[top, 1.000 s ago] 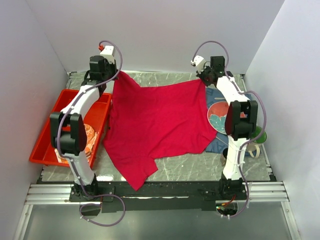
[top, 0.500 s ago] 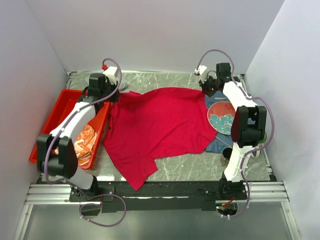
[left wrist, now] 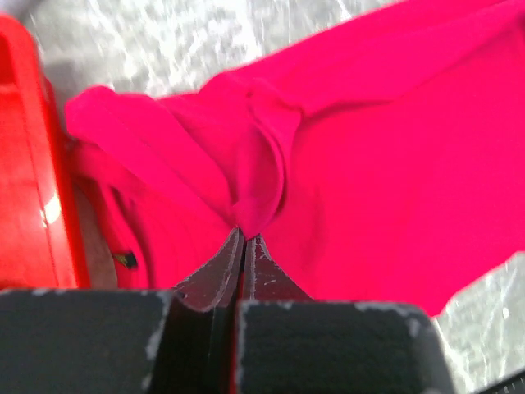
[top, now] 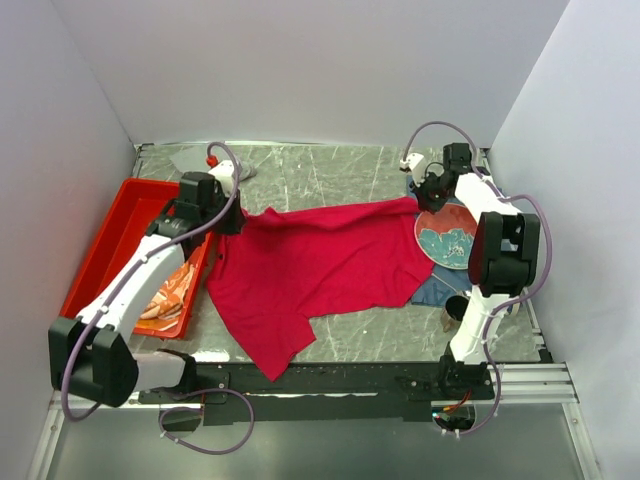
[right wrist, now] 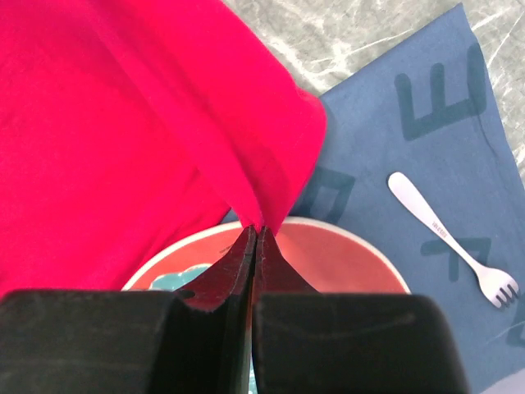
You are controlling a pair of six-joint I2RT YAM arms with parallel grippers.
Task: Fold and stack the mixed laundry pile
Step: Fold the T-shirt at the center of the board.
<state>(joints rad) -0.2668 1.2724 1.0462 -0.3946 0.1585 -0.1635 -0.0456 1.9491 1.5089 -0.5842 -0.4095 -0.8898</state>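
Currently your left pincer (left wrist: 243, 235) and right pincer (right wrist: 256, 230) are each clamped on a corner of the crimson shirt (top: 320, 265), which spreads between them over the worktop (top: 330, 170). Just below the right pincer sits a plate (right wrist: 344, 258). Dragging the hem low could snag it, or a thin pinch could slip.

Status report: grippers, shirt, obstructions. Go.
Left gripper shut on crimson shirt. Right gripper shut on it too, over plate. Fork on blue placemat alongside; red tray by left corner.
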